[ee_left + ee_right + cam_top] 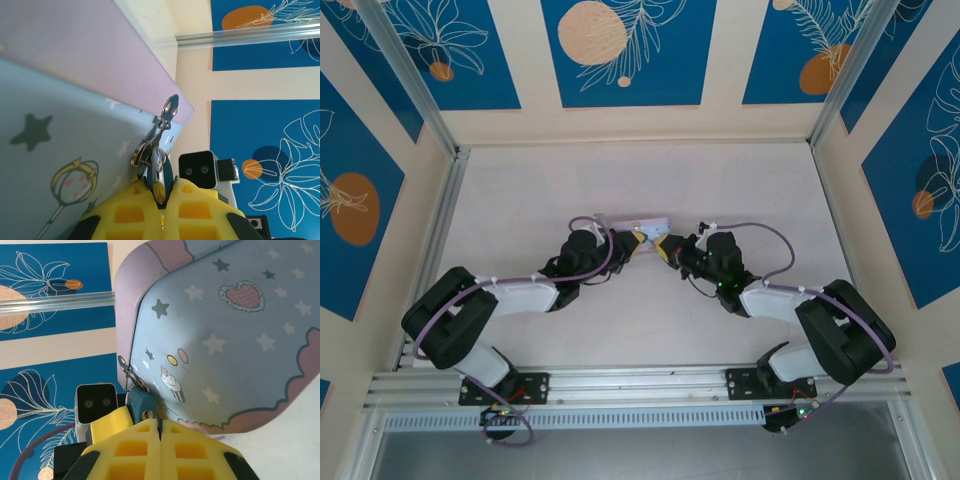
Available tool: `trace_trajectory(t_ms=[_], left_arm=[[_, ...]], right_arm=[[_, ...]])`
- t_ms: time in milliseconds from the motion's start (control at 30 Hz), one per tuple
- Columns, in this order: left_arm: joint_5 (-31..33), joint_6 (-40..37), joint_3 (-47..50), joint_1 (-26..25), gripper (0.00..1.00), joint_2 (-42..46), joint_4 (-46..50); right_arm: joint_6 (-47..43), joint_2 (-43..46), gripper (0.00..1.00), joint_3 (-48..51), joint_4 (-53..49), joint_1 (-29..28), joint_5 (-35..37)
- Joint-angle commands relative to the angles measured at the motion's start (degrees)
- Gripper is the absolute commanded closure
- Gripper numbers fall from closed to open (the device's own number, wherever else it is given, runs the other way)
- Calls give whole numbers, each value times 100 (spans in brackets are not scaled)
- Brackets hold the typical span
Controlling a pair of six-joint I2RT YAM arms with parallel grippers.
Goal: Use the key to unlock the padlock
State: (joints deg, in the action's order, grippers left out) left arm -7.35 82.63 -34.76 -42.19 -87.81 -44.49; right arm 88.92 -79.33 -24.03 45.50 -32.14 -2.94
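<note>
Gripping padlock [168,173] in left tool [160,194] at tin [55,120] edge | right tool [160,424] pinched closed, contents unclear

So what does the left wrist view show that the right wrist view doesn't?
Left wrist view: the left hand shut on the padlock, a metal ring beside it, a lollipop print on the tin. Right wrist view: the right hand shut beside the padlock, a heart print, a cupcake print. Shared: the pale blue tin, its star prints, the other arm's wrist camera.
</note>
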Motion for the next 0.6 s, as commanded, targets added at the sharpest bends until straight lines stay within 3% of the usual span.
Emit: trace_trajectory(t_ms=[0,567], left_arm=[[-416,-1,-92,-193,100,67,-789],[-440,-7,-75,-249,100,-43,-816]], right_arm=[[235,-193,100,-22,425,-83,39],[531,-670,100,-319,1044,-32,-405]])
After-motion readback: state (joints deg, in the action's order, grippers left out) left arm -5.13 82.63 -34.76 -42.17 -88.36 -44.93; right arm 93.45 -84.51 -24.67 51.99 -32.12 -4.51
